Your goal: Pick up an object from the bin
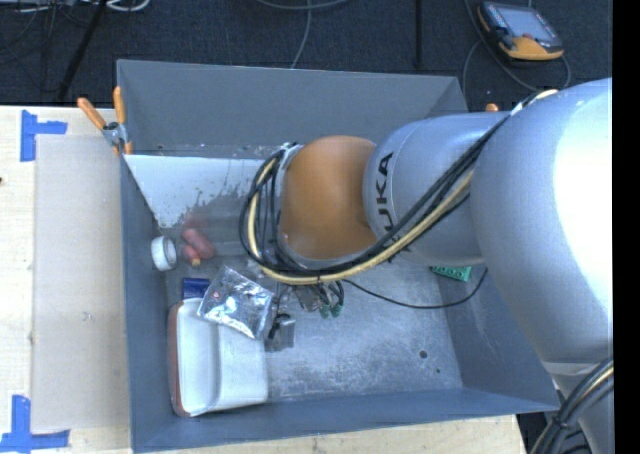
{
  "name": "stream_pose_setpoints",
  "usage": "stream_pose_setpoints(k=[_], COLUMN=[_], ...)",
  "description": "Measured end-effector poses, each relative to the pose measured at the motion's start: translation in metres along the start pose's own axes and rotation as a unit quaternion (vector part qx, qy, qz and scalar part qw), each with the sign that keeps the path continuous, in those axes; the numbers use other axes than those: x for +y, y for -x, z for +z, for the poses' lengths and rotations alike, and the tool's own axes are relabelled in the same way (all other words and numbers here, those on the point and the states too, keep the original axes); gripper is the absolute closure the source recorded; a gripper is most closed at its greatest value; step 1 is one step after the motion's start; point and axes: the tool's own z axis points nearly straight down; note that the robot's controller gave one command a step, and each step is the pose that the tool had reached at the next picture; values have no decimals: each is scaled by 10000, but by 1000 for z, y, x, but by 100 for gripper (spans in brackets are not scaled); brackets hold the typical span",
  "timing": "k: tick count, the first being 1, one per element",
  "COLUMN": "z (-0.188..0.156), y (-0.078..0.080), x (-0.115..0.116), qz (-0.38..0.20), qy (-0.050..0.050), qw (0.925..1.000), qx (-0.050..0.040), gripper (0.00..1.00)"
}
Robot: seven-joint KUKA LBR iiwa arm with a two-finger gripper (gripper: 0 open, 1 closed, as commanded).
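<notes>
My gripper [280, 330] pokes out below the arm's orange cover, low over the left middle of the bin. Its dark tip is right beside a crumpled silver foil packet [235, 304], at the packet's right edge; whether they touch I cannot tell. Just below the packet lies a flat white pad with a reddish edge [215, 362], along the bin's left wall. A small blue thing [195, 288] shows at the packet's upper left, partly under it.
A small white cap-like roll [163, 253] and a pinkish-red lump [196, 245] lie by the left wall. A small green piece [452, 272] lies at the right under the arm. The arm and its cables hide the bin's middle and right.
</notes>
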Motion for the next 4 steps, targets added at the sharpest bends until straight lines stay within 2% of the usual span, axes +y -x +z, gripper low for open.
stream_pose_setpoints(k=[1, 2, 3, 4], z=[9, 9, -106, -159], y=[44, 44, 35, 33], x=[14, 15, 33, 38], qz=[-445, -413, -40, -85], qy=[-50, -31, -2, -6], qw=[9990, 9991, 10000, 9999], qx=[-14, -32, -79, -75], gripper=[0, 100, 100, 100])
